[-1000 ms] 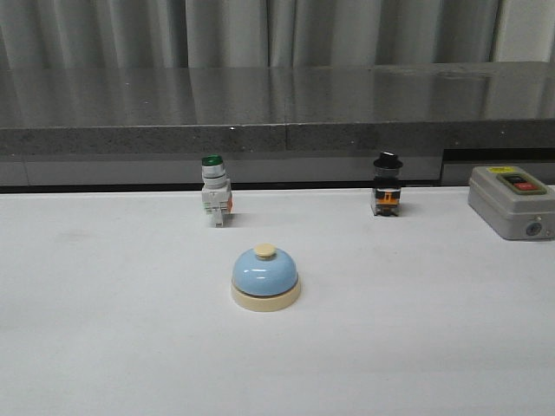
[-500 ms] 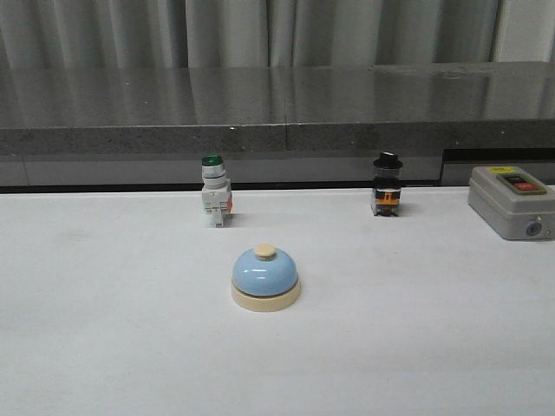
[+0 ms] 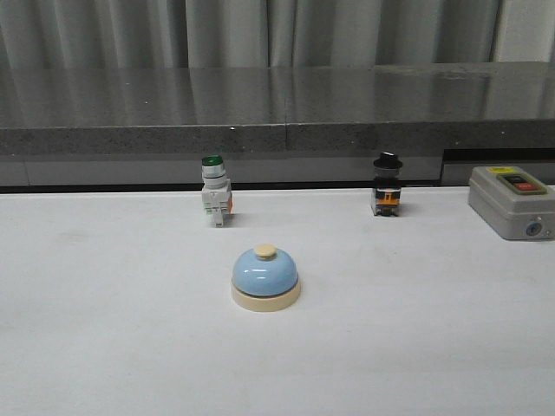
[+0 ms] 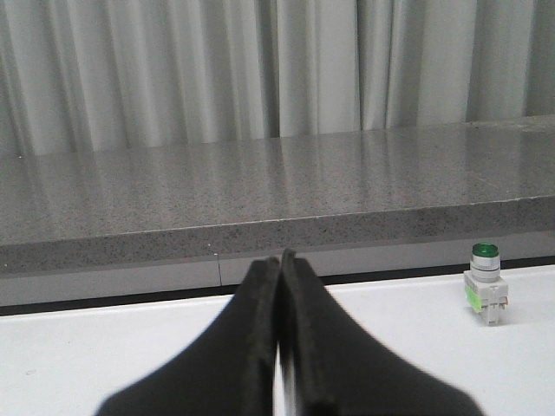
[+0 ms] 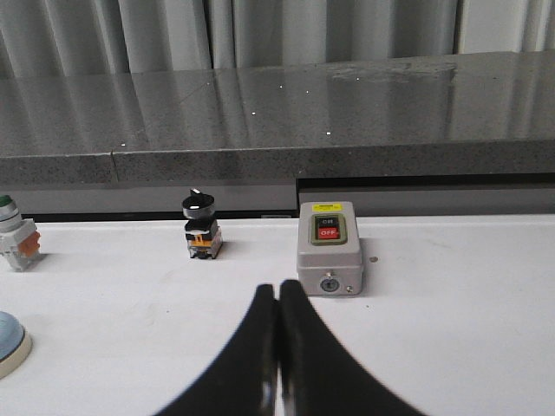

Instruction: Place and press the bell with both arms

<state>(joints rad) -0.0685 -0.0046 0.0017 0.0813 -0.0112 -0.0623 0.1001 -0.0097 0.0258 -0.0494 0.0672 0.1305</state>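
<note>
The light-blue bell (image 3: 264,277) with a cream base and cream knob stands upright on the white table (image 3: 104,329), near the middle in the front view. Its edge shows at the border of the right wrist view (image 5: 9,342). Neither arm shows in the front view. My left gripper (image 4: 279,260) is shut and empty, held over the table well away from the bell. My right gripper (image 5: 277,290) is shut and empty, with the bell off to one side of it.
A green-capped white pushbutton switch (image 3: 214,192) and a black-knobbed switch (image 3: 387,186) stand at the table's far edge. A grey on/off switch box (image 3: 512,201) sits at the far right. A dark stone ledge (image 3: 277,113) and curtains lie behind.
</note>
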